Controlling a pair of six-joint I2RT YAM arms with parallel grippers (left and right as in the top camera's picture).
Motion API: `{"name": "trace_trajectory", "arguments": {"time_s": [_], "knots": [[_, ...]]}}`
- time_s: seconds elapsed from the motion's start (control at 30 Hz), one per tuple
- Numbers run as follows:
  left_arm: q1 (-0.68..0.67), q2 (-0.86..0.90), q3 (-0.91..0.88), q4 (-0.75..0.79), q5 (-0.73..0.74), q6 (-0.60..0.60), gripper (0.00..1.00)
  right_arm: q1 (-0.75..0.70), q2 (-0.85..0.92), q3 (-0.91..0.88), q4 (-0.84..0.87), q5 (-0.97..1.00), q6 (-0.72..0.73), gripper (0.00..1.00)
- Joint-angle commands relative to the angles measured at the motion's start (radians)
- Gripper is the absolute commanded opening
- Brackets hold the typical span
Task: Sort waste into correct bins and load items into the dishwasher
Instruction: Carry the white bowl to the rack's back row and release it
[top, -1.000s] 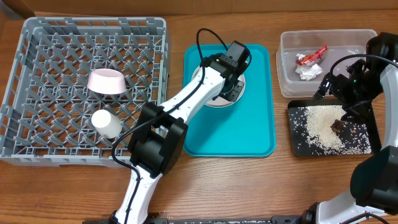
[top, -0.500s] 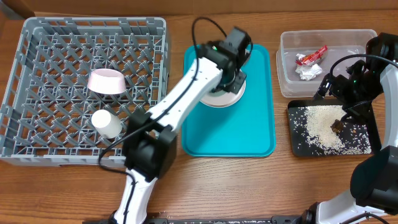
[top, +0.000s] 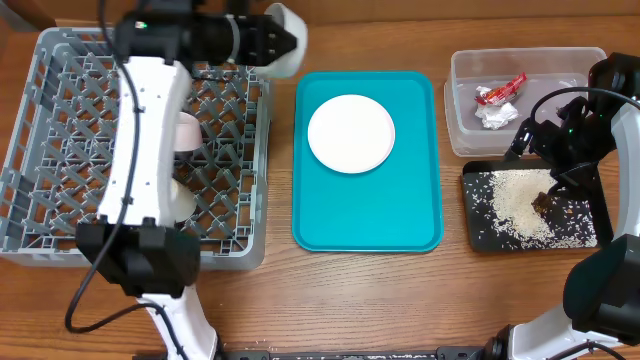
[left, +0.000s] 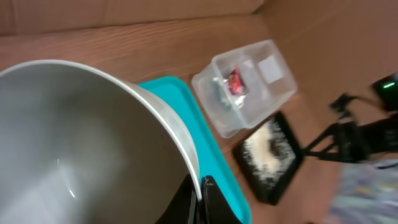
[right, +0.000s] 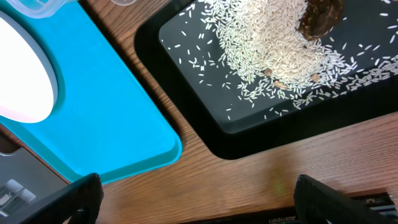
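The wooden bench (top: 380, 290) carries the grey dish rack (top: 60, 120) at the left, the biggest thing on it. The flat teal tray (top: 370, 210) lies in the middle. At the right, the clear plastic tub (top: 530, 52) sits behind the shallow black tray (top: 478, 240). The round white plate (top: 350, 133) lies flat on the far half of the teal tray. The left arm reaches over the rack. Its left end effector (left: 200, 199) is pinched onto the rim of a greyish bowl (left: 74, 143), holding it in the air just off the rack's far right corner. The wrist view looks into the bowl's hollow. The right end effector (right: 196, 186) hangs above the black tray with its fingers (right: 84, 199) spread wide and nothing between them. In the rack, a pinkish bowl (top: 188, 130) and a small white cup (top: 183, 203) show partly from under the left arm. In the tub lie a red printed snack wrapper (top: 500, 90) and, just beside it, a crumpled white paper wad (top: 495, 116). On the black tray, a brown food lump (right: 320, 15) rests at the edge of a heap of white rice-like grains (right: 273, 43), with loose grains scattered around.
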Motion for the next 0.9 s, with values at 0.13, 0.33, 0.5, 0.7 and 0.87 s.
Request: {"name": "trace_trajectory", "arguments": {"time_s": [0.13, 0.33, 0.5, 0.7, 0.87], "knots": [[0.158, 0.182, -0.005, 0.002, 0.460, 0.018, 0.04, 0.004, -0.033, 0.014, 0.003, 0.003, -0.005, 1.00], [0.245, 0.303, -0.005, 0.001, 0.568, 0.016, 0.04, 0.004, -0.033, 0.014, -0.001, 0.003, -0.005, 1.00], [0.295, 0.362, -0.005, 0.003, 0.579, 0.017, 0.04, 0.004, -0.033, 0.014, -0.002, 0.003, -0.005, 1.00], [0.336, 0.392, -0.005, 0.006, 0.590, 0.018, 0.04, 0.004, -0.033, 0.014, -0.005, 0.003, -0.005, 1.00], [0.358, 0.392, -0.005, 0.009, 0.611, 0.020, 0.04, 0.004, -0.033, 0.014, -0.005, 0.003, -0.005, 1.00]]}}
